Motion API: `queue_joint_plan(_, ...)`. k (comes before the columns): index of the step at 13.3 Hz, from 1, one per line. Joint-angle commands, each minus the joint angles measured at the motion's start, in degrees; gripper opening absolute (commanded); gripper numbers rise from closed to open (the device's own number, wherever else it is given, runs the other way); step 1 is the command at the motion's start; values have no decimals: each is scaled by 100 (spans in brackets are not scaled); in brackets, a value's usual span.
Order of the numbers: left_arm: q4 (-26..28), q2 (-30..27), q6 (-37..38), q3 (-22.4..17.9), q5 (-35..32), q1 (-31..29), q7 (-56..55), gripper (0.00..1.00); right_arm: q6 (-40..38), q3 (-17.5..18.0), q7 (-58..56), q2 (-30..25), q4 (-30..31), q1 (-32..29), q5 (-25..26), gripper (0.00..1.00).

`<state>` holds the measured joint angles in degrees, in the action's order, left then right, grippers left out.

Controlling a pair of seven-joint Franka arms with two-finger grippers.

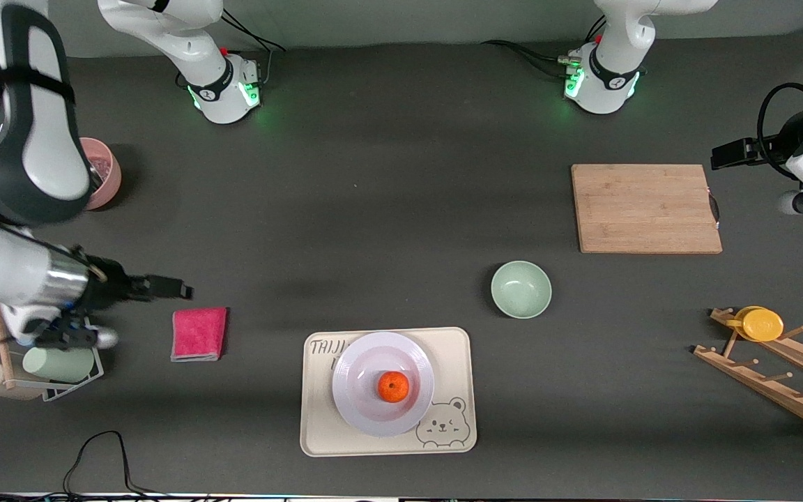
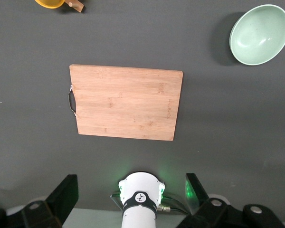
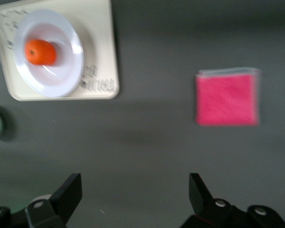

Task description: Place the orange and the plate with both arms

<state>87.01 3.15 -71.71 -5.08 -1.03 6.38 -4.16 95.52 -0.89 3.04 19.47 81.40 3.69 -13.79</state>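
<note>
The orange point(image 1: 393, 386) lies in the shallow centre of the pale lavender-white plate point(image 1: 366, 404). The plate rests on a cream bear tray point(image 1: 387, 436) near the front camera. The right wrist view also shows the orange point(image 3: 40, 52) on the plate point(image 3: 61, 73). My right gripper point(image 1: 88, 338) is open and empty, up over the right arm's end of the table; in its own view point(image 3: 134, 183) only bare table lies between its fingers. My left gripper point(image 1: 802, 202) is open and empty, up beside the cutting board at the left arm's end; it also shows in its own view point(image 2: 130, 183).
A wooden cutting board point(image 1: 645, 208) and a mint-green bowl point(image 1: 521, 288) lie toward the left arm's end. A wooden rack point(image 1: 778, 380) holds a yellow cup point(image 1: 760, 323). A pink cloth point(image 1: 198, 333), a wire rack with a mint cup point(image 1: 60, 362) and a pink bowl point(image 1: 102, 173) are toward the right arm's end.
</note>
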Motion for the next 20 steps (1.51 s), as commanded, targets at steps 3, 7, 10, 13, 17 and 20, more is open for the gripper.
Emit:
queue_joint_plan(3, -35, -34, 192, 7, 33, 56, 30, 100, -595, 36, 355, -1329, 753, -140, 947, 100)
queue_joint_plan(7, -17, 28, 113, 86, 42, 135, -23, 100, -903, -95, 258, -1753, 825, -263, 1298, 100)
queue_joint_plan(10, -61, 80, 87, 296, 68, 223, -93, 100, -808, -262, -145, -1772, 772, -272, 1397, 100)
queue_joint_plan(13, -61, 142, -1, 499, 199, 223, -155, 100, -745, -289, -260, -1640, 614, -281, 1571, 100)
queue_joint_plan(17, -53, 142, -1, 570, 340, 241, -401, 100, -587, -289, -261, -1569, 614, -272, 1581, 100)
queue_joint_plan(20, 0, 125, -184, 648, 288, 267, -427, 100, -587, -298, -252, -1587, 614, -255, 1590, 100)
